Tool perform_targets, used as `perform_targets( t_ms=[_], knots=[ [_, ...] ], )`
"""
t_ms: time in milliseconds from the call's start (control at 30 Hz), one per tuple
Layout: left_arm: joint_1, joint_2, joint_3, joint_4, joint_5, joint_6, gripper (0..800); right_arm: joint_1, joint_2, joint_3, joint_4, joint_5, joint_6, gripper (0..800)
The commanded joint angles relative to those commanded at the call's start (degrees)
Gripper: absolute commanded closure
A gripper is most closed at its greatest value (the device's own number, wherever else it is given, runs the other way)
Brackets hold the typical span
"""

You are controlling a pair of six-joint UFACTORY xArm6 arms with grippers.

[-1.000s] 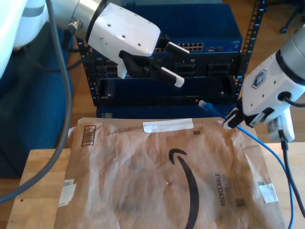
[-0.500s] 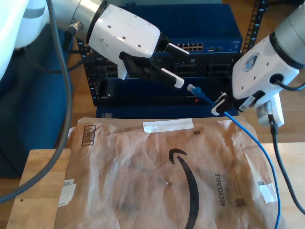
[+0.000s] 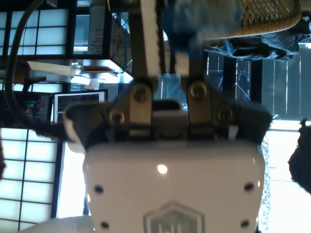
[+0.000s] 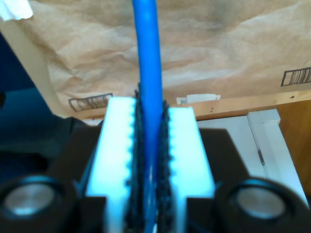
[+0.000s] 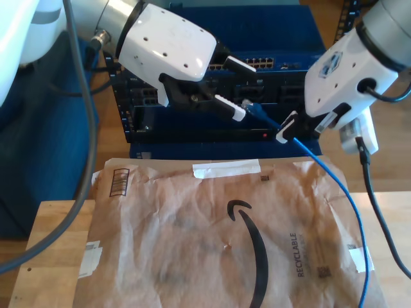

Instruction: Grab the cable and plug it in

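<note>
The cable (image 5: 350, 205) is thin and bright blue. It rises from the exterior view's lower right, over the paper, to my second gripper (image 5: 287, 131), which is shut on it. In the second wrist view the cable (image 4: 148, 73) runs straight out between the white ribbed fingers (image 4: 116, 145). A short free end with the plug (image 5: 249, 107) sticks out toward the rack, right beside the lower fingertip of my first gripper (image 5: 239, 88). That gripper is open in front of the rack, and its fingers (image 3: 146, 43) stand apart with a blurred blue shape (image 3: 194, 22) past them.
A blue equipment rack (image 5: 282, 38) with a row of switch ports (image 5: 260, 63) stands at the back. A crumpled brown paper mailer (image 5: 192, 244) covers the wooden table (image 5: 45, 256). Thick grey robot cables (image 5: 83, 128) hang at the exterior view's left, and another (image 5: 379, 212) at its right.
My second gripper has risen and moved toward the exterior view's left with the cable, bringing the plug from above the mailer's far edge to the first gripper's fingertips. The first arm has barely moved.
</note>
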Motion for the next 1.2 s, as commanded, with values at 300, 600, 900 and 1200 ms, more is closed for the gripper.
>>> perform_targets(
  t_ms=[300, 600, 900, 1200],
  knots=[
    [0.62, -0.09, 0.09, 0.0, 0.0, 0.0, 2, -0.09, 1.41, -3.25, 2.2, 1.32, 0.09, 780],
    [1.67, -0.09, 0.09, -0.09, 0.0, 3.25, 117, -0.26, 1.58, -3.69, 2.29, 1.76, 0.09, 780],
    [1.67, -0.09, 0.44, -0.09, -0.26, 4.75, 252, -0.35, 1.49, -3.6, 2.29, 2.11, 0.09, 780],
    [2.46, -0.09, 1.76, -0.35, -0.79, 4.66, 424, -0.35, 1.41, -3.52, 2.29, 2.11, 0.09, 780]
  ],
)
